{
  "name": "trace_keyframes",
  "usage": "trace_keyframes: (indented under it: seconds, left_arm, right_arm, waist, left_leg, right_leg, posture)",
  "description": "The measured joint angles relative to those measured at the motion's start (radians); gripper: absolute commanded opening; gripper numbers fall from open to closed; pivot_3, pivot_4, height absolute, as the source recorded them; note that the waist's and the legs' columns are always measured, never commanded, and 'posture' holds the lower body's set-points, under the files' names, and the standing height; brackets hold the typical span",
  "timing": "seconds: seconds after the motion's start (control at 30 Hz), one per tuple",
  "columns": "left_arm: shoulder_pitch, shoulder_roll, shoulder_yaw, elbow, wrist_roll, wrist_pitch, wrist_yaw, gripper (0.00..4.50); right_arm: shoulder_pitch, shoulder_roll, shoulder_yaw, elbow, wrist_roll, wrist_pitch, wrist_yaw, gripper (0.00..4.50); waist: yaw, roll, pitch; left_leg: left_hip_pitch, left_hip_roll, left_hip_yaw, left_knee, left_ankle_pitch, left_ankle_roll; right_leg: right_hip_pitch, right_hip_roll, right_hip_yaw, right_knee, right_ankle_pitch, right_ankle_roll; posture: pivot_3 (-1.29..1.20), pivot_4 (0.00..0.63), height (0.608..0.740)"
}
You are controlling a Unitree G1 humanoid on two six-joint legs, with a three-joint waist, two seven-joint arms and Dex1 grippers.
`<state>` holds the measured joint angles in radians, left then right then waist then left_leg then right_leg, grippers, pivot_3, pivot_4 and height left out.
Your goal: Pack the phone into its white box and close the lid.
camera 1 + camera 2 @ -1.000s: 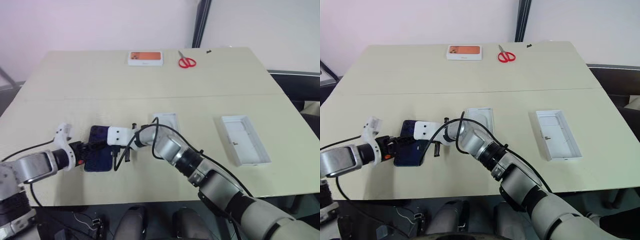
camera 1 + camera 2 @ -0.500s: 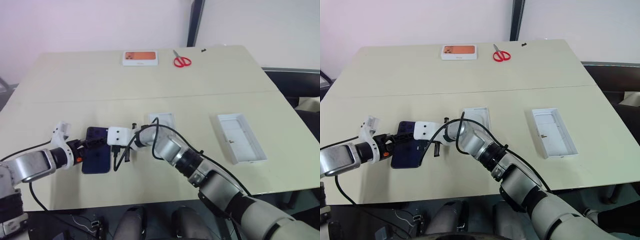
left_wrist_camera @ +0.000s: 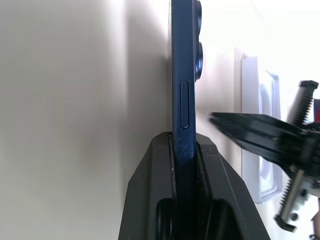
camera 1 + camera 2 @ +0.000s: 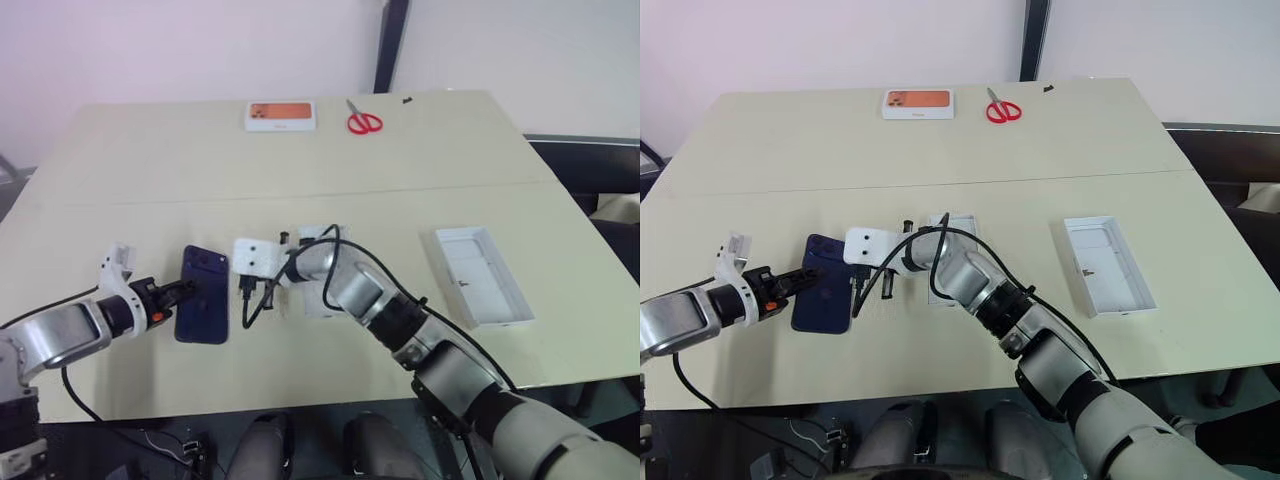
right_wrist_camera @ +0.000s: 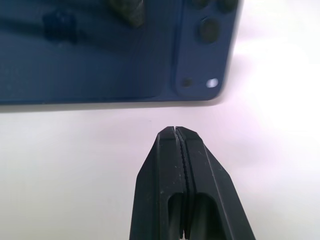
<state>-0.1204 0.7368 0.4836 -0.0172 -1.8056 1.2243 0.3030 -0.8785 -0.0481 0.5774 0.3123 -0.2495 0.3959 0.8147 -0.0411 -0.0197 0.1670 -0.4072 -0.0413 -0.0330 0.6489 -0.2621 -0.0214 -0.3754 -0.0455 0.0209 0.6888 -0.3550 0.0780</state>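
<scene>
**Phone pinched by the edge, box not yet reached**

My left gripper point(image 3: 184, 150) is clamped on the phone point(image 4: 202, 307), fingers on its front and back faces at the long edge, with the camera lenses at the far end. My right gripper point(image 5: 182, 131) has its jaws pressed together and holds nothing, hovering just off the phone's camera corner. The white box point(image 4: 322, 240) lies near, partly behind my right arm; the lid point(image 4: 483, 276) sits well apart to the right. I judge the best approach is carrying the phone level, squaring it with the box walls, and lowering one end first.
</scene>
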Motion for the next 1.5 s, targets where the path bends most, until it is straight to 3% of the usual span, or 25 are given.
trace_keyframes:
  seconds: [0.23, 0.4, 0.63, 1.17, 1.3, 1.47, 1.5]
  left_arm:
    - [-0.070, -0.020, -0.068, -0.061, -0.059, -0.131, 0.044, 0.04]
    - [-0.243, -0.143, -0.174, -0.165, -0.056, -0.262, 0.106, 0.04]
    - [-0.392, -0.343, -0.407, -0.101, -0.061, -0.314, 0.257, 0.04]
    - [-0.397, -0.450, -0.492, -0.009, 0.058, -0.310, 0.309, 0.04]
    - [-0.396, -0.464, -0.491, 0.003, 0.079, -0.298, 0.300, 1.73]
    - [-0.397, -0.466, -0.487, 0.001, 0.086, -0.276, 0.275, 4.39]
    - [-0.400, -0.465, -0.487, -0.003, 0.084, -0.271, 0.268, 4.46]
  right_arm:
    - [0.050, -0.186, -0.140, -0.334, 0.100, 0.145, 0.113, 0.00]
    - [0.127, -0.363, -0.242, -0.469, 0.184, 0.209, 0.170, 0.00]
    - [0.215, -0.521, -0.326, -0.474, 0.232, 0.215, 0.180, 0.00]
    - [0.274, -0.600, -0.351, -0.516, 0.274, 0.237, 0.149, 0.00]
    - [0.274, -0.601, -0.351, -0.516, 0.274, 0.237, 0.142, 0.00]
    - [0.273, -0.601, -0.350, -0.515, 0.273, 0.237, 0.141, 0.00]
    - [0.273, -0.601, -0.350, -0.515, 0.273, 0.236, 0.141, 0.00]
  waist:
    - [0.022, 0.000, 0.000]
    - [0.034, 0.000, 0.001]
    - [0.020, -0.001, 0.001]
    - [0.032, -0.002, 0.001]
    - [0.030, -0.002, 0.001]
    - [0.031, -0.002, 0.001]
    - [0.031, -0.002, 0.001]
  left_leg:
    - [-0.002, 0.000, 0.000, 0.001, 0.000, 0.000]
    - [-0.002, -0.001, 0.000, 0.002, 0.000, 0.001]
    - [-0.003, 0.001, 0.002, 0.001, 0.000, 0.001]
    - [-0.003, 0.001, 0.001, 0.009, 0.000, 0.001]
    - [-0.003, 0.001, 0.001, 0.008, 0.000, 0.001]
    - [-0.003, 0.001, 0.001, 0.009, 0.000, 0.001]
    - [-0.003, 0.001, 0.001, 0.009, 0.000, 0.001]
  right_leg:
    - [0.000, 0.000, 0.000, -0.002, 0.000, 0.000]
    - [0.004, -0.001, 0.000, -0.004, 0.000, 0.000]
    - [0.003, 0.001, 0.002, -0.003, 0.000, 0.000]
    - [0.007, 0.002, 0.001, -0.004, 0.000, 0.000]
    - [0.007, 0.002, 0.001, -0.003, 0.000, 0.000]
    - [0.008, 0.002, 0.001, -0.003, 0.000, 0.001]
    - [0.008, 0.002, 0.001, -0.003, 0.000, 0.001]
  posture:
    - [0.00, 0.150, 0.740]
    - [0.00, 0.150, 0.740]
    - [0.00, 0.150, 0.740]
    - [0.00, 0.150, 0.740]
    - [0.00, 0.150, 0.740]
    - [0.00, 0.150, 0.740]
    - [0.00, 0.150, 0.740]
